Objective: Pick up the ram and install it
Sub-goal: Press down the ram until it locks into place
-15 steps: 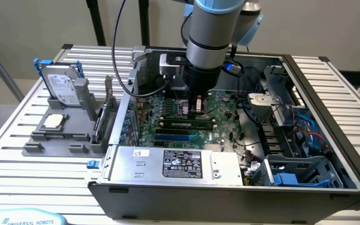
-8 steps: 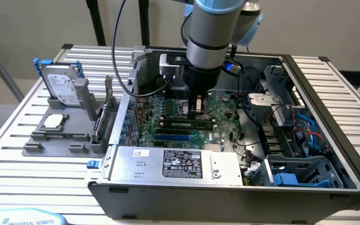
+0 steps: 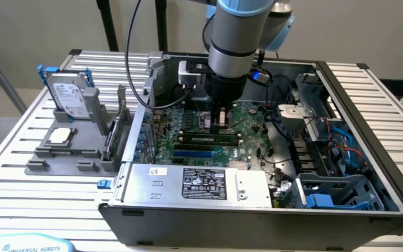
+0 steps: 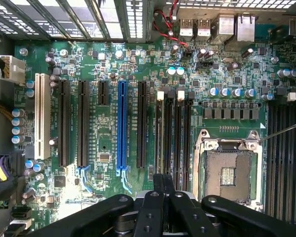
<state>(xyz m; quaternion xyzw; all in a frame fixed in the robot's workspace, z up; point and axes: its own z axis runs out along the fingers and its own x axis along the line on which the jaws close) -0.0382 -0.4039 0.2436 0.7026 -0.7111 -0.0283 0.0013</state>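
The ram [image 3: 205, 139], a long thin green stick with a pale label, stands edge-up in a black slot on the motherboard [image 3: 247, 118] inside the open computer case. My gripper [image 3: 220, 119] points straight down at the board just behind the ram, slightly towards the exterior view's right. In the wrist view the gripper [image 4: 163, 178] is shut, its black fingers [image 4: 158, 183] pressed together with nothing between them. It hovers over a group of dark slots with white latches [image 4: 173, 133], beside the bare processor socket [image 4: 228, 170].
A grey fixture [image 3: 37, 167] at the exterior view's left holds a silver hard drive [image 3: 72, 97], a processor chip [image 3: 59, 135] and an expansion card [image 3: 117, 131]. The power supply [image 3: 201, 184] fills the case front. Cables and a blue drive cage [image 3: 335, 197] crowd the right. A blue slot [image 4: 121, 123] lies nearby.
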